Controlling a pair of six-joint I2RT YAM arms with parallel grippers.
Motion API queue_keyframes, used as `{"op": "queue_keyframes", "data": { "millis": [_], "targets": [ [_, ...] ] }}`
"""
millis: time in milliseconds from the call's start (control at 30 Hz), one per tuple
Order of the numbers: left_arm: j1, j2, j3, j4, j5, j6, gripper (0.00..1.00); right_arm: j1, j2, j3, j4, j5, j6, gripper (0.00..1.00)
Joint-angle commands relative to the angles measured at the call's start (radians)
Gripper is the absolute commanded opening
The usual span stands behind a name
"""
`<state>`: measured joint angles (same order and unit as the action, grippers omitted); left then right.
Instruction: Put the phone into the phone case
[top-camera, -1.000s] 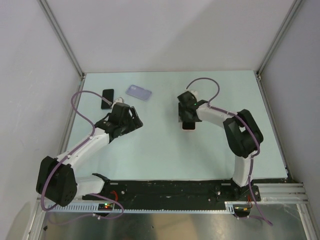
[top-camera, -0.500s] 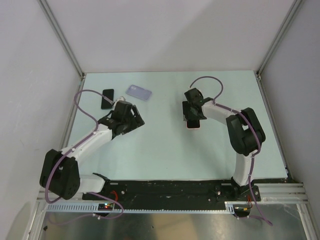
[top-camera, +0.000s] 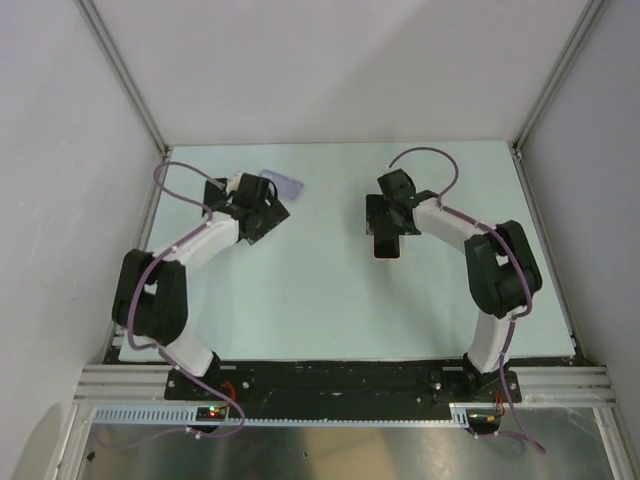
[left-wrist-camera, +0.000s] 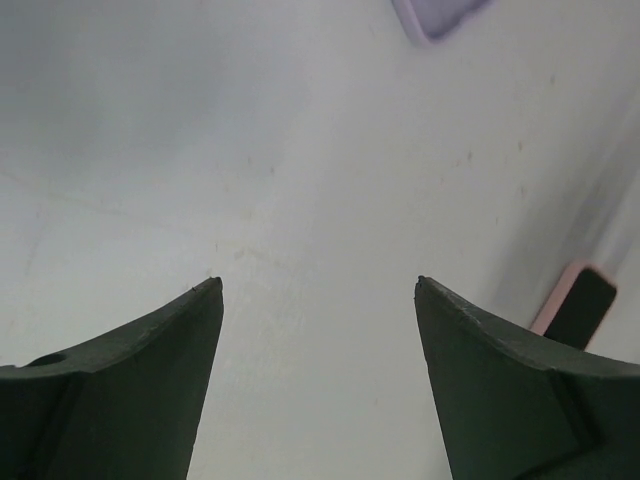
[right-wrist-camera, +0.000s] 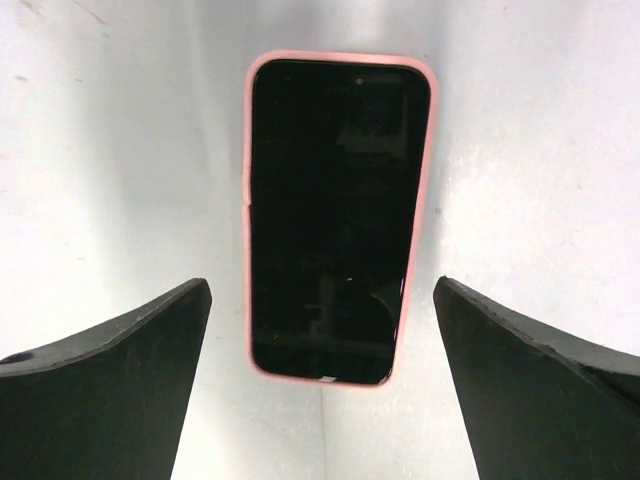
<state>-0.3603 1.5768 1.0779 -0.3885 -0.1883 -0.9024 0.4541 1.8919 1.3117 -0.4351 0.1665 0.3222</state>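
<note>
A black phone in a pink case (right-wrist-camera: 338, 215) lies flat on the table, screen up; it also shows in the top view (top-camera: 385, 249). My right gripper (right-wrist-camera: 322, 285) is open just above its near end, one finger on each side, not touching it; in the top view it (top-camera: 386, 230) sits just behind the phone. A lilac phone case (top-camera: 287, 185) lies at the back left, also in the left wrist view (left-wrist-camera: 440, 12). My left gripper (top-camera: 268, 210) is open and empty over bare table (left-wrist-camera: 318, 282), just short of the lilac case.
A dark phone (top-camera: 213, 189) at the far left is mostly hidden by my left arm. The pink-cased phone also shows at the right edge of the left wrist view (left-wrist-camera: 578, 305). Grey walls with metal posts close in the table.
My left arm has swung back, covering the dark phone and nearing the lilac case. My right gripper has shifted slightly right and back above the pink-cased phone.
</note>
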Motion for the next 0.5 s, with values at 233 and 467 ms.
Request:
{"op": "queue_keyframes", "data": {
  "millis": [233, 467],
  "targets": [
    [0.095, 0.324, 0.361, 0.001, -0.209, -0.136, 0.66, 0.15, -0.387, -0.12, -0.03, 0.064, 0.159, 0.97],
    [0.1, 0.506, 0.646, -0.118, -0.269, -0.083, 0.54, 0.195, -0.553, -0.234, 0.001, 0.018, 0.185, 0.94]
  ]
}}
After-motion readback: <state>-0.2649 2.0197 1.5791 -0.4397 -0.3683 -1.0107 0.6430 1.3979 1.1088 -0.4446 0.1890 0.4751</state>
